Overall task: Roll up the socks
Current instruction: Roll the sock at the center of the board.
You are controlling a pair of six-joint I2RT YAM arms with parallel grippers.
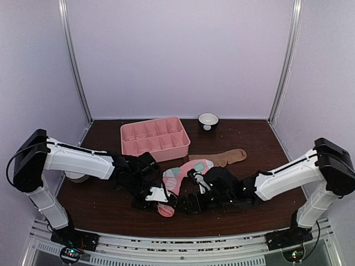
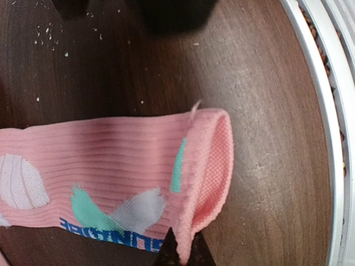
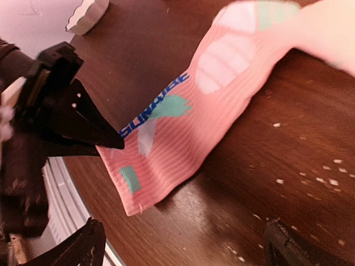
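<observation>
At the back of the table, a pink compartmented tray sits with a small white bowl near its right corner. From overhead only the tray's own dividers and the bowl's pale inside show, and I cannot tell more about their contents.

The tan sock lies flat to the right of the tray. Its end meets the pink sock, which runs from there toward the near edge, between the two grippers.

The overhead view hides both sets of fingers behind dark hardware, but the wrist views show them. In the left wrist view the left gripper has its tips clenched together on the lower edge of the pink sock's cuff. The cuff gapes enough to show its mesh lining, with teal and white patches and blue lettering beside it. The metal rail at the table's edge curves past on the right.

In the right wrist view the right gripper is released. Its fingers are spread wide over bare wood, and the sock lies beyond them. A white scalloped dish shows at the top left of that view. It may be the pale object half hidden under the left arm overhead.
</observation>
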